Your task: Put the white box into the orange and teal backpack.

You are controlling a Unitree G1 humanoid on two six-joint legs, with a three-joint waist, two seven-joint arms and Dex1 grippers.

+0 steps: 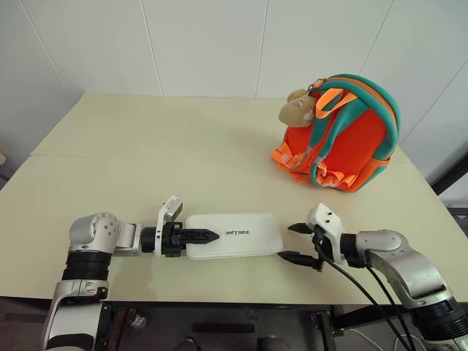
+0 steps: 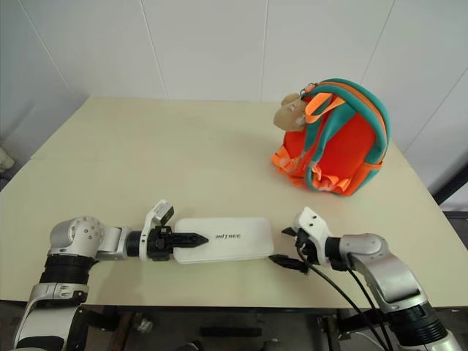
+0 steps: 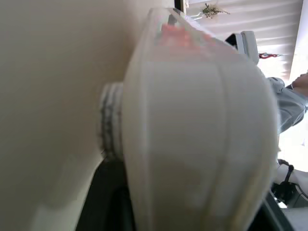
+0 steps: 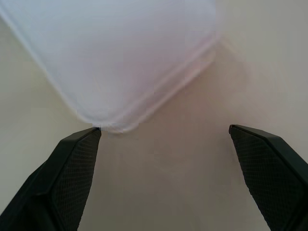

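While the white box (image 1: 234,235) lies flat near the front edge of the counter (image 1: 146,168), the left pincer (image 1: 207,235) is clamped on its left end, one finger lying over the lid. The right pincer (image 1: 296,243) stands wide just off the box's right end. Well apart, the backpack (image 1: 344,135) stands upright at the far right.
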